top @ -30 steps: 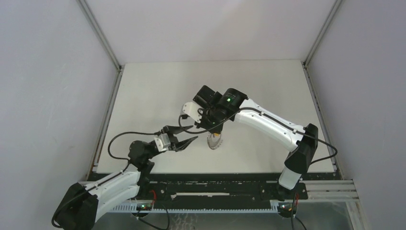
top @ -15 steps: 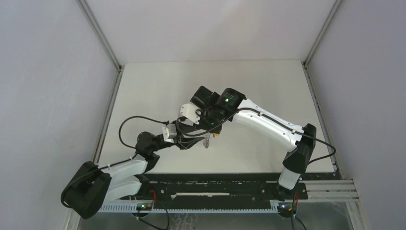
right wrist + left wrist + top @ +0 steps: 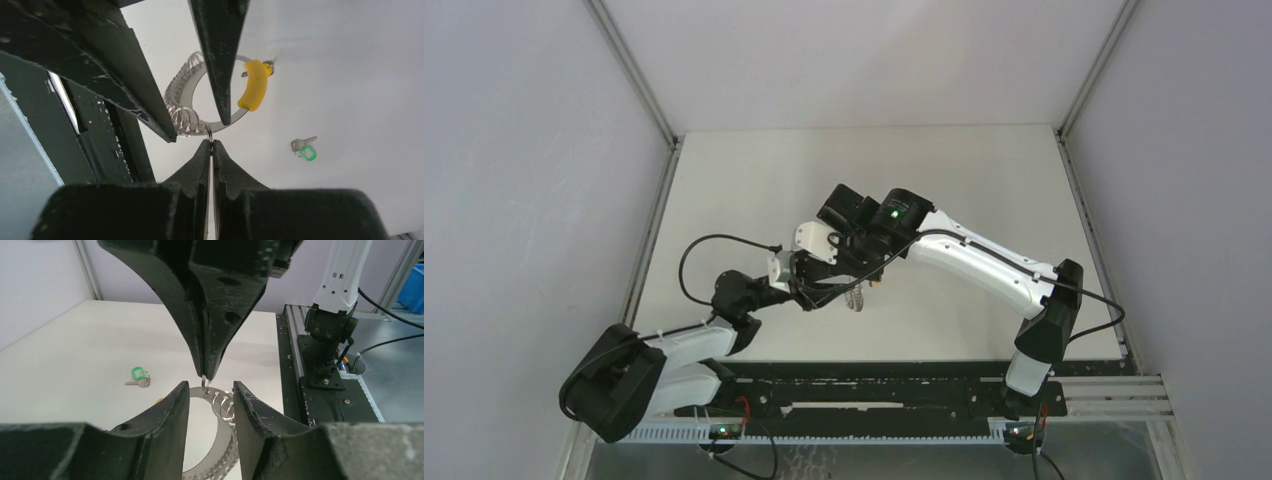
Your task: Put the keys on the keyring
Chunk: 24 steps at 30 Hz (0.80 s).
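Right wrist: right gripper [image 3: 211, 144] tight on keyring [image 3: 252, 85]; left gripper [image 3: 198, 129] half-parted.

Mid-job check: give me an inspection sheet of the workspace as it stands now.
Surface: white table, no marks seen.
Job's things: keyring held by its small loop in the right gripper; green key lies on the table; orange key not made out.
Clutter: nothing seen.
Grippers: right gripper shut on the small loop; left gripper open, astride the keyring's rim.
Cables: black cable loops by the left arm.
Surroundings: pale enclosure walls.
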Each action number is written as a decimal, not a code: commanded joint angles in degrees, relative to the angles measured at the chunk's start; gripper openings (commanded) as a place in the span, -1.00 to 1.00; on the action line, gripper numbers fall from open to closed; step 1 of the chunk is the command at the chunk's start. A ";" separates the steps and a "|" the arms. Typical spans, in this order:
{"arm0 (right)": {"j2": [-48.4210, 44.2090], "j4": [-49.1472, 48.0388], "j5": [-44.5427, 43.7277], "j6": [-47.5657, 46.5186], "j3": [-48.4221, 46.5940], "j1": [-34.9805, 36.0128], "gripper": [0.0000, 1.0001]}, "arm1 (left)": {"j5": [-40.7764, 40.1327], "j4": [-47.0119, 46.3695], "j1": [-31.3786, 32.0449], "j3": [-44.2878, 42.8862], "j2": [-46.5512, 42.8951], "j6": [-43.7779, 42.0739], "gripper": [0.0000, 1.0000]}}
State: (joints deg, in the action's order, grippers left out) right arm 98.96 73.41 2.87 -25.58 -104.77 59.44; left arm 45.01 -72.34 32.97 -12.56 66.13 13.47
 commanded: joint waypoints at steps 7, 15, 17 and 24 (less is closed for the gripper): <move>-1.09 -2.24 -0.74 -3.08 -2.42 2.70 -1.00 | 1.98 -6.27 -0.12 -4.29 3.10 2.19 -0.43; -2.98 -3.37 -0.91 -4.81 -0.26 2.99 -1.00 | 0.25 -7.25 -0.18 -2.20 2.50 -0.06 -0.43; -4.32 -4.01 -0.82 -5.50 1.00 2.82 -1.00 | -1.07 -7.24 -0.42 -1.42 1.74 -0.83 -0.39; -10.31 -7.60 2.44 -9.31 6.83 2.53 -1.00 | -3.38 -8.52 -0.89 0.32 -0.12 -2.02 -0.30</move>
State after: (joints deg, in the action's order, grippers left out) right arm 94.00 69.36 2.20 -30.98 -99.61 60.86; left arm 44.64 -74.89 32.60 -13.50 67.79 12.40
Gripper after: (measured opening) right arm 0.003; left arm 0.342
